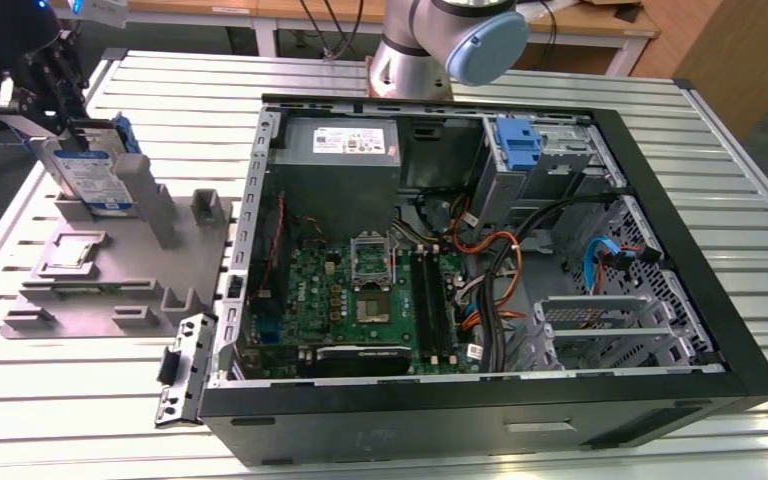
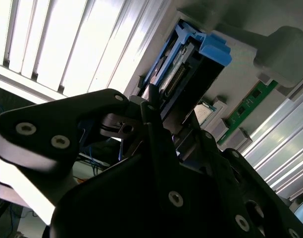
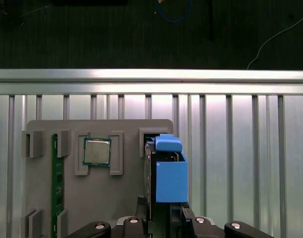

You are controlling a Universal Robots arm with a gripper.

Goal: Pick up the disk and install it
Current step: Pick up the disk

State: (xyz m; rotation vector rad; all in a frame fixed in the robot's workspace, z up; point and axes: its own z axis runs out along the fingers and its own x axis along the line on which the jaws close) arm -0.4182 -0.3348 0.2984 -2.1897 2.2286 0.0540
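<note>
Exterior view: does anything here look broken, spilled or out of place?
Nothing stands out. The disk stands on edge in the grey holder beside the open computer case, with the gripper at its top.

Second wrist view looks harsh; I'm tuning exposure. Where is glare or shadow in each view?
In the second wrist view the table slats glare white and the disk is shadowed; in the first wrist view the table rail shines; in the exterior view the slats at left glare white and the gripper is in shadow.
</note>
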